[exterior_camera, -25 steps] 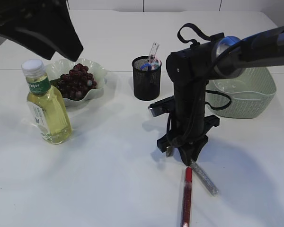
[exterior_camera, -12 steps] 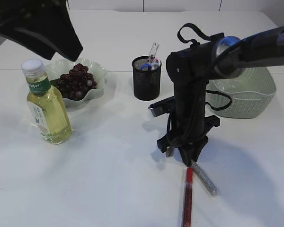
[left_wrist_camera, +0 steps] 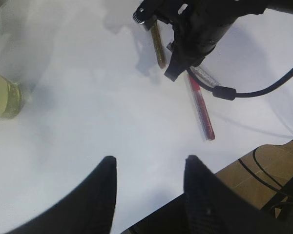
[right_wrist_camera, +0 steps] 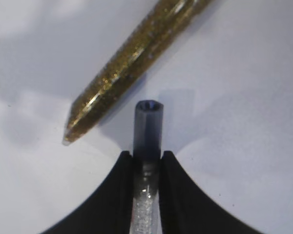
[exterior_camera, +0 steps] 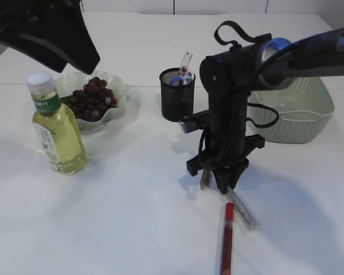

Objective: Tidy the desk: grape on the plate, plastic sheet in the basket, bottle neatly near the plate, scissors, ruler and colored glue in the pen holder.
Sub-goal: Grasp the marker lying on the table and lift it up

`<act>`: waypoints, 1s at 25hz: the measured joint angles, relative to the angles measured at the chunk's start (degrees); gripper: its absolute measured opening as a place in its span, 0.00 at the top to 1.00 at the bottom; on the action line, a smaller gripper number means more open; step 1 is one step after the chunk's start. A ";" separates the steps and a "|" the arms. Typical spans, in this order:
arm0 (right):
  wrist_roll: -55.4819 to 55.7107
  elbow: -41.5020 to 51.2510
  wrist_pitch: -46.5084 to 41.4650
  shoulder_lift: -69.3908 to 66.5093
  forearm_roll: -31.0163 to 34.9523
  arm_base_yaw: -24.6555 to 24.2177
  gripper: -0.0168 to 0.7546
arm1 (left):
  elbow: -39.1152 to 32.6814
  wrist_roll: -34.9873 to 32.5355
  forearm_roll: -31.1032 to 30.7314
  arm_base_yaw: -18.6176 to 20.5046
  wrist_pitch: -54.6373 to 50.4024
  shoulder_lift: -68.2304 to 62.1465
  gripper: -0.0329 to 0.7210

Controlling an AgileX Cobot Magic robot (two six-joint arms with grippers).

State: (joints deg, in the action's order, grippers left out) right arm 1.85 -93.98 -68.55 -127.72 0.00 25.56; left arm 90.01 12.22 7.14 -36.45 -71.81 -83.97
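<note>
Exterior view, from the left: a bottle [exterior_camera: 56,127] of yellow liquid with a white cap stands upright on the white table [exterior_camera: 114,217], just in front of a pale scalloped plate [exterior_camera: 116,86]; the plate holds a bunch of dark grapes [exterior_camera: 92,98], and bottle and plate look close but whether they touch cannot be told; above them hangs the dark bulk of the left arm, its left gripper [left_wrist_camera: 149,187] seen both here and in the left wrist view, jaws parted with nothing between them, high over bare table; further right a black mesh pen holder [exterior_camera: 177,97] stands upright with blue-handled scissors [exterior_camera: 176,81] and a clear ruler [exterior_camera: 186,62] sticking out of its top; right of it the right gripper [exterior_camera: 225,184] points down at the table, and the right wrist view shows its jaws closed on a silver glitter glue tube [right_wrist_camera: 147,146], whose far end slants down to the table in the exterior view; a gold glitter glue tube [right_wrist_camera: 132,61] lies on the table just beside that grip, apart from the jaws; a red glue tube [exterior_camera: 226,239] lies lengthwise near the front edge, close to the silver one; at the far right a pale green basket [exterior_camera: 318,123] sits on the table, and what lies inside it cannot be made out.
</note>
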 joint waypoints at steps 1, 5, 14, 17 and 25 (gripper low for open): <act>0.20 -0.03 0.00 0.00 0.00 0.00 0.81 | 0.00 0.00 0.00 0.00 0.00 0.00 0.52; 1.04 -0.03 -0.13 1.63 -0.53 0.00 0.81 | 0.00 0.00 0.00 0.00 0.00 0.00 0.52; 1.49 8.88 5.39 13.67 -1.36 0.00 0.81 | 0.00 0.00 0.00 0.00 0.00 0.00 0.52; 1.73 12.15 10.33 18.61 -1.96 0.00 0.81 | 0.00 0.00 0.00 0.00 0.00 0.00 0.52; 1.95 12.97 21.46 25.50 -4.88 0.00 0.81 | 0.00 0.00 0.00 0.00 0.00 0.00 0.52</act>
State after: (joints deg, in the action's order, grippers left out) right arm 3.81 -81.01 -47.09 -102.23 -4.88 25.56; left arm 90.01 12.22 7.14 -36.45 -71.81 -83.97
